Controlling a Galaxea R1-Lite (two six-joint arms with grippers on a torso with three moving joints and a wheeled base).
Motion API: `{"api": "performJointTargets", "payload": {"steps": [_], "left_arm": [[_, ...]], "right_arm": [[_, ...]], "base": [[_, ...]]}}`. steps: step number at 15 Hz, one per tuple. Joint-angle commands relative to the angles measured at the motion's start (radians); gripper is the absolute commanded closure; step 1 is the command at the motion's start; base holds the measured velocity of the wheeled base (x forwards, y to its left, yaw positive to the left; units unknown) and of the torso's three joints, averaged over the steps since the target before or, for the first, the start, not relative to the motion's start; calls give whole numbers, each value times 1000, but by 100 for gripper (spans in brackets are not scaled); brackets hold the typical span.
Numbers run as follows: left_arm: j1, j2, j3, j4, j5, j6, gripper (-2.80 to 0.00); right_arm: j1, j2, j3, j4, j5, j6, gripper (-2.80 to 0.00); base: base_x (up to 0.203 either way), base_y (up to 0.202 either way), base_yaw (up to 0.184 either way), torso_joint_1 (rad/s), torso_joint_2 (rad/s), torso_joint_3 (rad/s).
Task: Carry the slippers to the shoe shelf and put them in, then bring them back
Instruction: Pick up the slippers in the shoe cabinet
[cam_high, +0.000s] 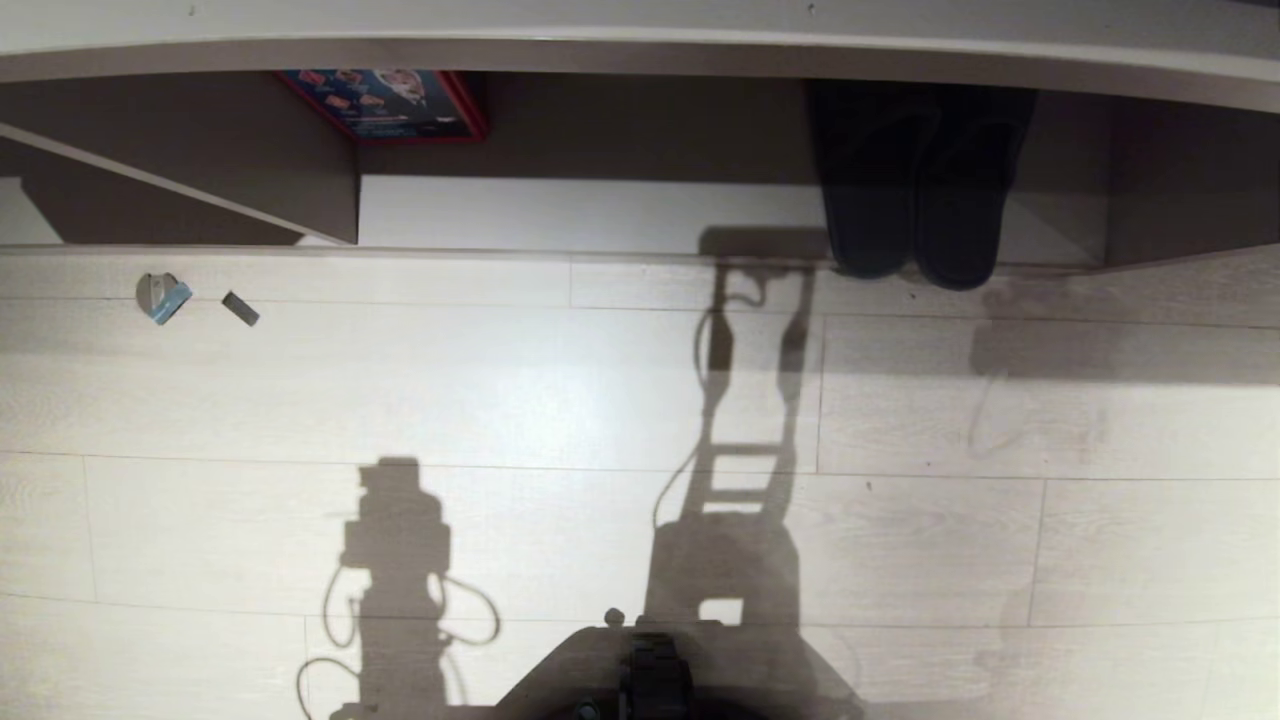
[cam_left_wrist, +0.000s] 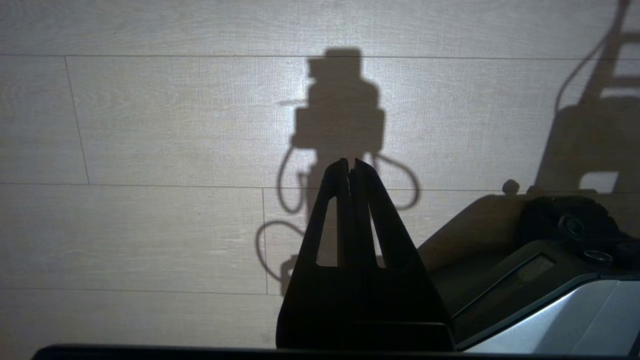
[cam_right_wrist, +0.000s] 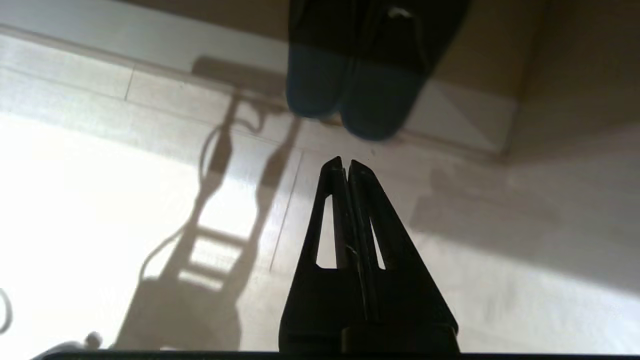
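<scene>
slippers (cam_right_wrist: 350, 85) in shoe shelf (cam_right_wrist: 465, 117), right hand (cam_right_wrist: 346, 165) empty, near, apart

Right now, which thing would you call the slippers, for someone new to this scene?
Find the shoe shelf, the low open bay above the pale plank floor. At its right end the slippers lie side by side, rounded ends overhanging the front edge. They are the only dark soft pair; the red-edged box sits far left.

Pale wood-plank floor (cam_high: 500, 400). Small grey-and-blue object (cam_high: 160, 296) lies on it, a dark grey flat piece (cam_high: 240, 308) just beside. Red-edged illustrated box (cam_high: 385, 102) sits beyond the floor's far edge.
</scene>
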Motion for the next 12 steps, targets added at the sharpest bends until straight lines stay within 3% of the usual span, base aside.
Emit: {"api": "performJointTargets", "payload": {"steps": [1,3,8,10,12], "left_arm": [[0,1,0,0,0,0,0],[0,1,0,0,0,-2,0],[0,1,0,0,0,-2,0],[0,1,0,0,0,-2,0],[0,1,0,0,0,-2,0]], "right_arm": [[-29,-272,27,159,-1,22,0],[-71,-380,92,230,-2,42,0],[-128,-542,334,260,-8,123,0],[-127,-560,347,362,-86,133,0],[-119,-595,347,482,-115,121,0]], "base": [[0,0,0,0,0,0],[0,0,0,0,0,0],[0,0,0,0,0,0],[0,0,0,0,0,0],[0,0,0,0,0,0]]}}
